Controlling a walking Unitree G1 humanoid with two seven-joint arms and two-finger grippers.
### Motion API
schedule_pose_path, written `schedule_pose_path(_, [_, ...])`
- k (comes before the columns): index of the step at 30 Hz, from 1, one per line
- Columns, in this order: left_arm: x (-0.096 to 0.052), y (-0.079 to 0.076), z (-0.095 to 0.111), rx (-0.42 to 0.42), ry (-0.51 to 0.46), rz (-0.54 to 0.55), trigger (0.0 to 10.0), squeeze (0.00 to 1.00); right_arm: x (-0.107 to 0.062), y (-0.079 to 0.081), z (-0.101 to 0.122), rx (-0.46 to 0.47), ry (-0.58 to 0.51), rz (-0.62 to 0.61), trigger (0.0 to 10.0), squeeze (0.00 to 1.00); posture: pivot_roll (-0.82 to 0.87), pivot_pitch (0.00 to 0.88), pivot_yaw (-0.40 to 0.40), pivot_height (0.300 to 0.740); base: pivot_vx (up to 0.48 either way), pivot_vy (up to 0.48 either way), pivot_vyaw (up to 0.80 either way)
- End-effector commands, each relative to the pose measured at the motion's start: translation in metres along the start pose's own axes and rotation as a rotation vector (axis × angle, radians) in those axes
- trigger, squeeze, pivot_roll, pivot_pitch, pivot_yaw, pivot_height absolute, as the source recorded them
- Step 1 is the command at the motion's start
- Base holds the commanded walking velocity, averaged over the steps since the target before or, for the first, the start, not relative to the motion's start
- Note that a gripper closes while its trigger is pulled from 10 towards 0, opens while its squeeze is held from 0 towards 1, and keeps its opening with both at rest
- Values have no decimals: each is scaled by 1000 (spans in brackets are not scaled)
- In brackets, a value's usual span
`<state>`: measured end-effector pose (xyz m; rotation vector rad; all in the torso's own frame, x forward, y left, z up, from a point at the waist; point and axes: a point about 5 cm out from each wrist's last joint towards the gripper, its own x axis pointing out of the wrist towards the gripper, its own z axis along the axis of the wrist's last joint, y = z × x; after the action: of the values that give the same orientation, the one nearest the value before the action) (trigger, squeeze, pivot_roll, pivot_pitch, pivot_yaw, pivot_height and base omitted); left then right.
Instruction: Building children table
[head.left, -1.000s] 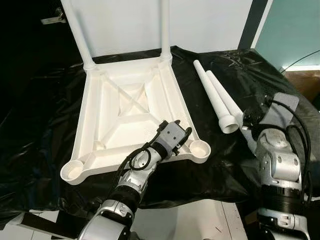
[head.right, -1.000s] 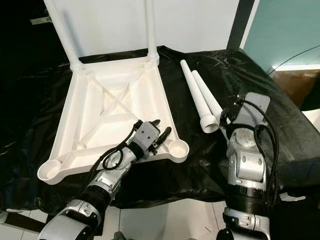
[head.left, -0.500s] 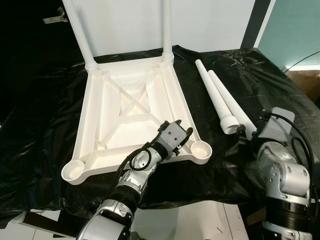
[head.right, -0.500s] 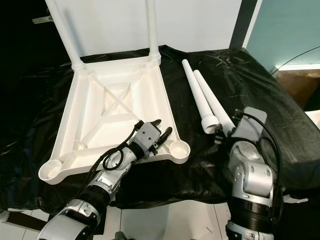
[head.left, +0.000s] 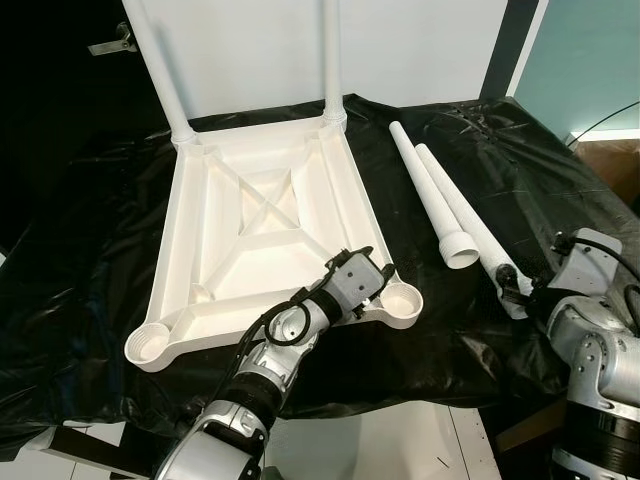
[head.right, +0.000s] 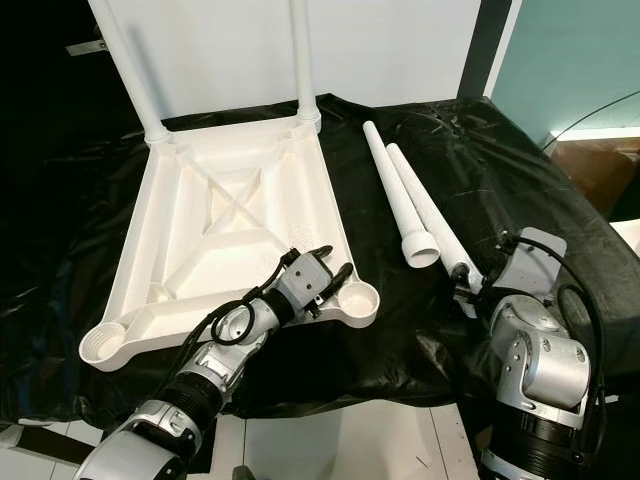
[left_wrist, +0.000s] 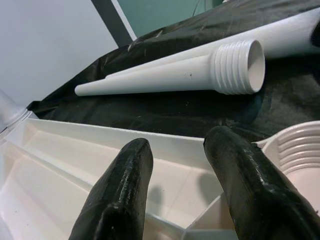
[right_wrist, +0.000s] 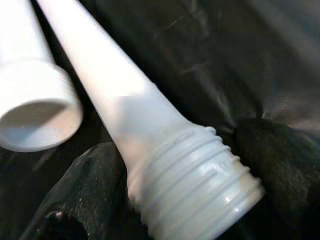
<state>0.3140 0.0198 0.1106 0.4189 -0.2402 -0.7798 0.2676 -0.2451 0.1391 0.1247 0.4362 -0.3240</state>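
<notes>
Left gripper (left_wrist: 175, 150): fingers apart, over tabletop (left_wrist: 75, 150) rim beside socket (left_wrist: 295, 150). Beyond, on black sheet (left_wrist: 165, 107), loose leg (left_wrist: 175, 75), threaded end open; second leg (left_wrist: 295, 32) behind.

A black plastic sheet (head.left: 90, 230), creased and glossy, covered the whole work surface, hanging over its near edge. On it lay the white tabletop (head.left: 262, 235), turned upside down so its ribbed underside faced up, with an open round socket at each near corner and two legs standing upright at the far corners. To the right of it, well apart from its rim, two loose white legs (head.left: 432, 197) lay side by side and touching on the sheet, thin ends pointing away, wide threaded ends toward the near edge. The right-hand one reached nearer.
</notes>
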Motion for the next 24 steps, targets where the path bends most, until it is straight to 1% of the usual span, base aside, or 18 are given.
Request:
schedule_pose_path(1, [-4,-5,-7,18,25,-14,10000,0,10,-7,-27,5,125,-15,10000,0,-173,31,53,740,0,0,0])
schedule_pose_path(2, [-5,-6,-7,23,23,-19,10000,0,14,-6,-34,-5,145,-12,10000,0,-171,30,52,740,0,0,0])
schedule_pose_path(3, [-5,-6,-7,23,23,-19,10000,0,14,-6,-34,-5,145,-12,10000,0,-171,30,52,740,0,0,0])
schedule_pose_path(4, [-5,-6,-7,27,23,-21,10000,0,18,-4,-39,-8,163,-1,10000,0,-165,28,53,740,0,0,0])
schedule_pose_path(5, [-5,-6,-7,27,23,-21,10000,0,18,-4,-39,-8,163,-1,10000,0,-165,28,53,740,0,0,0])
schedule_pose_path(6, [-5,-6,-7,33,21,-22,10000,0,22,2,-43,-5,181,15,10000,0,-156,27,52,740,0,0,0])
schedule_pose_path(8, [-5,-6,-7,33,21,-22,10000,0,22,2,-43,-5,181,15,10000,0,-156,27,52,740,0,0,0])
schedule_pose_path(9, [-6,-5,-7,39,21,-21,10000,0,23,8,-42,-7,175,25,1765,0,-148,26,53,740,0,0,0])
schedule_pose_path(11, [-6,-5,-7,41,21,-20,10000,0,22,10,-42,-7,172,29,1765,0,-148,26,53,740,0,0,0])
schedule_pose_path(12, [-7,-5,-7,43,23,-19,10000,0,22,11,-42,-5,165,27,0,0,-144,25,54,740,0,0,0])
schedule_pose_path(18, [-10,-5,-9,48,28,-23,10000,0,18,18,-37,-23,109,30,0,0,-148,27,61,740,0,0,0])
schedule_pose_path(19, [-10,-5,-10,49,29,-25,10000,0,16,21,-34,-29,81,30,0,0,-149,27,62,740,0,0,0])
schedule_pose_path(21, [-10,-6,-10,49,29,-29,10000,0,11,29,-21,-72,-34,22,0,0,-158,29,70,740,0,0,0])
schedule_pose_path(22, [-10,-6,-10,49,29,-29,10000,0,11,29,-21,-72,-34,22,0,0,-158,29,70,740,0,0,0])
schedule_pose_path(23, [-9,-6,-10,47,28,-30,10000,0,9,32,-15,-84,-82,20,0,0,-158,29,70,740,0,0,0])
schedule_pose_path(24, [-9,-6,-10,47,28,-30,10000,0,9,32,-15,-84,-82,20,0,0,-158,29,70,740,0,0,0])
